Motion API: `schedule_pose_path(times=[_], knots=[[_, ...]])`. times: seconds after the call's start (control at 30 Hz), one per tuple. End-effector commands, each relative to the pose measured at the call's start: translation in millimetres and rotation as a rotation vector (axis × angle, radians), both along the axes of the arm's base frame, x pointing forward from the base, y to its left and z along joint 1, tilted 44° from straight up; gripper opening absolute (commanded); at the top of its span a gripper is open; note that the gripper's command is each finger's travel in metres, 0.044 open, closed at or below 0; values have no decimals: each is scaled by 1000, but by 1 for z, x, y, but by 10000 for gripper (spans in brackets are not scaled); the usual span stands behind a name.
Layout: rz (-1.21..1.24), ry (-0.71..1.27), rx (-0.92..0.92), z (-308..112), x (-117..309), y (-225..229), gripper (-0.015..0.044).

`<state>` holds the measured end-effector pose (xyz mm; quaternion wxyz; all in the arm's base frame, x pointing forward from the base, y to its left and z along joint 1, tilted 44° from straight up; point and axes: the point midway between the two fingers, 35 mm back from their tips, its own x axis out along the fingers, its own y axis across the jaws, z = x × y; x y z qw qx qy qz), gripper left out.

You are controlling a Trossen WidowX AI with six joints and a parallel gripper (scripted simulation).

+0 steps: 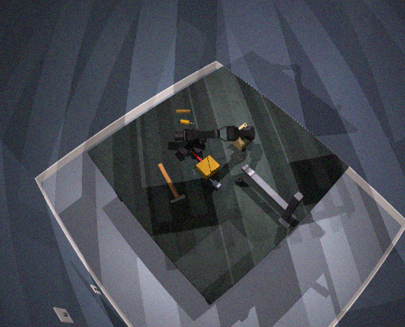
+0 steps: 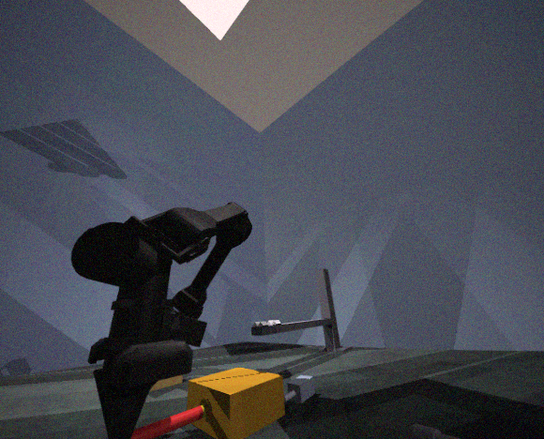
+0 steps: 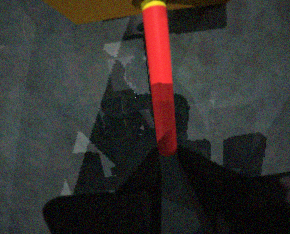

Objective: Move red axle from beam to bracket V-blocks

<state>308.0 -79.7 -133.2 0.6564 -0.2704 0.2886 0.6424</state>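
Bluish walls are rising around a dark green bench [image 1: 230, 267] [image 2: 452, 363], and broad shadows are crossing both. The end effector [image 1: 192, 150] [image 2: 121, 431] [image 3: 167, 152] is closing narrowly on the outer end of the red axle [image 1: 197, 156] [image 2: 168, 422] [image 3: 159, 50], gripping it firmly. The axle is sticking well out of the yellow beam [image 1: 207, 165] [image 2: 258, 397] [image 3: 89, 11], and a yellow band is showing where it meets the face; whether its tip is already free, I cannot tell.

Drawing it out well probably means pulling straight along its own length, slowly, without lifting or twisting until the tip is surely out, since a sideways tug could drag the beam along.

The axle's long axis is running through the beam's near face, looking roughly level, its inner end pointing toward the grey block [image 1: 216, 184] [image 2: 301, 389] beyond. The bracket [image 1: 269, 190] [image 2: 294, 326] is waiting well apart, its V-blocks [image 1: 248, 170] [image 2: 266, 323] at the arm's free end; the axle will likely need turning to suit them.
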Motion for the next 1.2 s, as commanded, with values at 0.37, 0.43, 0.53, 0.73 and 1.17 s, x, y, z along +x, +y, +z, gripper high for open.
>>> schedule_pose_path(times=[0.37,0.43,0.53,0.73,1.17], knots=[[2,-5,-3,-12,0,-8,0],[2,-5,-3,-14,-1,-6,0],[2,-5,-3,-17,0,-3,0],[10,-7,-5,-17,0,-3,26],[4,-6,-3,-13,0,-7,368]])
